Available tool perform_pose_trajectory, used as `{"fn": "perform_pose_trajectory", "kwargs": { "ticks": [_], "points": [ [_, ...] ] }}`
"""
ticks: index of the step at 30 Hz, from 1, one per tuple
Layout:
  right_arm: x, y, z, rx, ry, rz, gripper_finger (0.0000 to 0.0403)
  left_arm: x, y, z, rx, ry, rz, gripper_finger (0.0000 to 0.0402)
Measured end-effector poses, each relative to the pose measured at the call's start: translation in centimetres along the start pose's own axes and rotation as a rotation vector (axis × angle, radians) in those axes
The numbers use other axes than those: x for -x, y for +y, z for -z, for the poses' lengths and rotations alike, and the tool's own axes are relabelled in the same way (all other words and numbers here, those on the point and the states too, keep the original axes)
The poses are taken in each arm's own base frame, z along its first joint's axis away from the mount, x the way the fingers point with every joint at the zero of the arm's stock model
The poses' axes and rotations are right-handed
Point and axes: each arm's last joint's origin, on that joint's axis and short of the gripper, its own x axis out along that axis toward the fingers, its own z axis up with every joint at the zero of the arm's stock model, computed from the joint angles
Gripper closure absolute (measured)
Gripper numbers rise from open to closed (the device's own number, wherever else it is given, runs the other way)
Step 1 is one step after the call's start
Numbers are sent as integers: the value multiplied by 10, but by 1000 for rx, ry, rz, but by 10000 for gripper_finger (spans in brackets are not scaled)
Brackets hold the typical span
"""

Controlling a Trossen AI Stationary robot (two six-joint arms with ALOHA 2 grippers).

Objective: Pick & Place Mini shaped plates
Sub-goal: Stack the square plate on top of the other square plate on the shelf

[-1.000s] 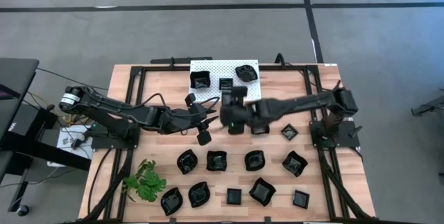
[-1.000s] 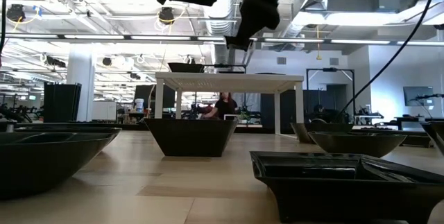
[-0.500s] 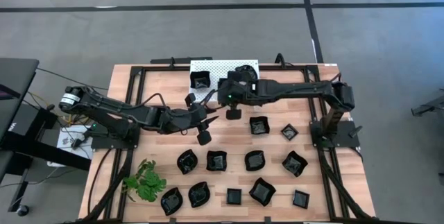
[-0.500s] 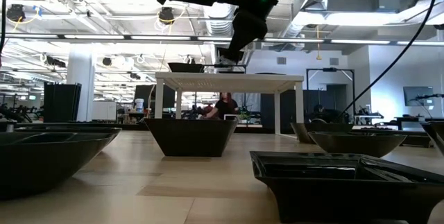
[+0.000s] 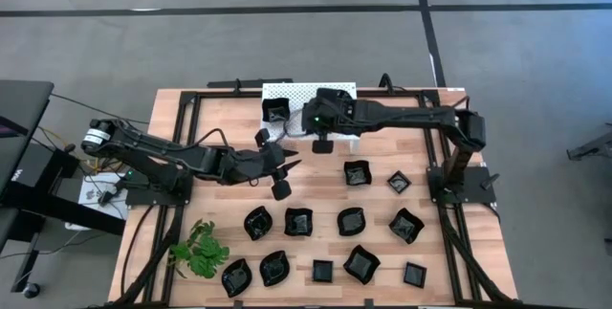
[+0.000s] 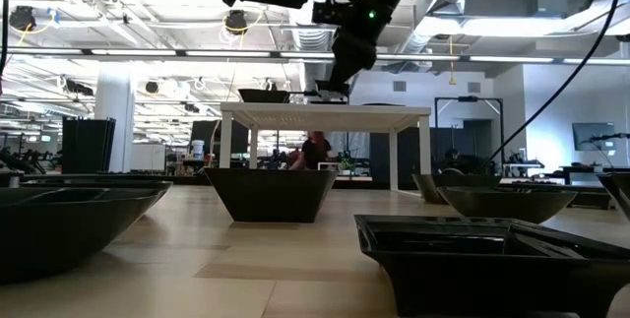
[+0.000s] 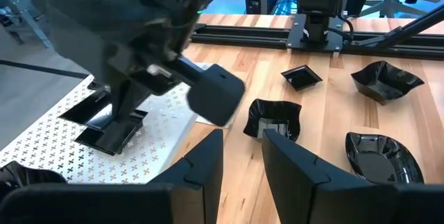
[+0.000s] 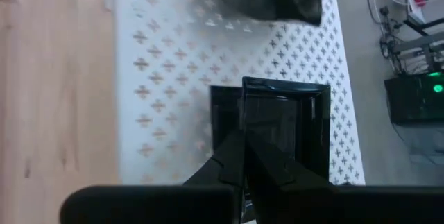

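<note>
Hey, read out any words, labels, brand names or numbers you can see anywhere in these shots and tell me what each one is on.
No text can be read in any view.
The white perforated platform carries only a pattern of cross-shaped holes, no lettering.
The mini shaped plates are plain glossy black, unmarked.
The black case at the table's left edge shows a pale mark, too small to read.
Screens in the room behind are too blurred to read.

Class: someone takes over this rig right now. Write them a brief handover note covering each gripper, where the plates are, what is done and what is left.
Right gripper: over the white perforated platform, fingers shut on a small square glossy black plate there.
Left gripper: slightly open, empty, waiting above the wooden table near the platform.
Done: a black plate sits on the platform; more may be hidden under the arm.
Left: about eleven black plates remain on the table.
</note>
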Motion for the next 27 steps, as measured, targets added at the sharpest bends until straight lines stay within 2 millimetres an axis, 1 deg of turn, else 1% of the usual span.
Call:
{"fn": "perform_pose_trajectory", "kwargs": {
  "ticks": [7,14,23,27],
  "points": [
    [-1,-1,1,-1,4,-3,399,0,0,0,0,0,1,298],
    [-1,1,-1,-15,-36,-82,398,0,0,0,0,0,1,298],
    [-2,-2,-1,-24,-38,-61,398,0,0,0,0,0,1,298],
    [-3,-5,1,-61,-26,-57,398,0,0,0,0,0,1,298]
  ]
}}
